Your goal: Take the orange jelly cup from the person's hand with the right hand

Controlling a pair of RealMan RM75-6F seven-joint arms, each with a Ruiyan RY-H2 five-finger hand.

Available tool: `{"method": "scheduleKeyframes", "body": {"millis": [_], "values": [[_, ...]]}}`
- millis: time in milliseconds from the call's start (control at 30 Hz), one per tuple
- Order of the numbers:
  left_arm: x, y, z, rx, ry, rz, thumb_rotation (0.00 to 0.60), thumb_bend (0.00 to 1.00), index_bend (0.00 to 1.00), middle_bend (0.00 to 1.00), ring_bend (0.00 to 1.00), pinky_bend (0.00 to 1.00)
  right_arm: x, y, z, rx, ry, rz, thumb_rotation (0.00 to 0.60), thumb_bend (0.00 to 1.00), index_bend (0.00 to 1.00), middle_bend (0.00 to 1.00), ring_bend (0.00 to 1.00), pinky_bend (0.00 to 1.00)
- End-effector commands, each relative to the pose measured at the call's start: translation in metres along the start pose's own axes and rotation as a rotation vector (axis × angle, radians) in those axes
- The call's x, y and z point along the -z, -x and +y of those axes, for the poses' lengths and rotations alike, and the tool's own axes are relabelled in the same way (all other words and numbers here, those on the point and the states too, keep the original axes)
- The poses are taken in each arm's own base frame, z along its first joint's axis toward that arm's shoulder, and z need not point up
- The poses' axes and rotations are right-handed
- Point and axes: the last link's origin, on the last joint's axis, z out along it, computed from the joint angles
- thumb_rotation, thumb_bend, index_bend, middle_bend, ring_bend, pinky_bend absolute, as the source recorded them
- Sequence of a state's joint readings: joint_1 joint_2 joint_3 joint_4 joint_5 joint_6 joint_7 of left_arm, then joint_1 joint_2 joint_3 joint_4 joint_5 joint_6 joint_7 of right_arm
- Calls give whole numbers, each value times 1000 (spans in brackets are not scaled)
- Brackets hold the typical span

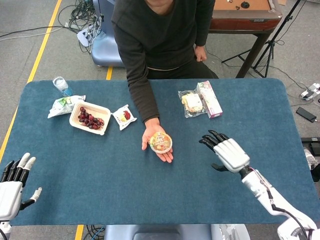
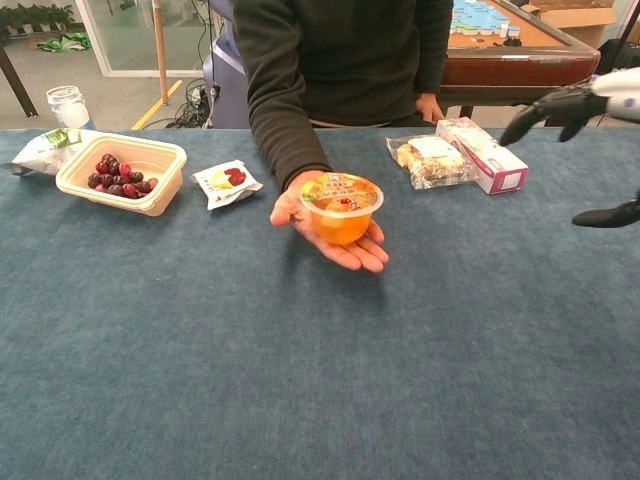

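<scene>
The orange jelly cup sits on the person's upturned palm over the middle of the blue table. My right hand hovers to the right of the cup, a clear gap away, fingers spread toward it and holding nothing. Its dark fingers and part of its white palm show at the right edge of the chest view. My left hand hovers over the table's near left corner, fingers apart and empty.
A tray of red grapes, a small snack packet, a green-white bag and a water bottle lie at the far left. A wrapped pastry and a pink box lie at the far right.
</scene>
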State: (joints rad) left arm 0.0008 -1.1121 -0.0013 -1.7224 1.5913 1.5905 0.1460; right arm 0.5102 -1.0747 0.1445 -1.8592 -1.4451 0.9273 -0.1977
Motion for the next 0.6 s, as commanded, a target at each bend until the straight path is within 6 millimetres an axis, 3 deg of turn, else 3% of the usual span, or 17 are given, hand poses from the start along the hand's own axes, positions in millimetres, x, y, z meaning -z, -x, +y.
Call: {"method": "scheduleKeyframes", "body": {"millis": [33, 400, 600], "values": [[0, 0, 0, 1, 1, 0, 600, 300, 24, 0, 0, 0, -39, -3, -27, -24, -77, -42, 600, 133, 97, 83, 0, 146], [2, 1, -1, -4, -8, -2, 600, 300, 24, 0, 0, 0, -113, 7, -71, -37, -160, -94, 600, 126, 67, 57, 0, 120], [3, 1, -2, -5, -14, -1, 600, 300, 24, 0, 0, 0, -139, 15, -86, -18, -167, -117, 600, 125, 67, 57, 0, 120]]}}
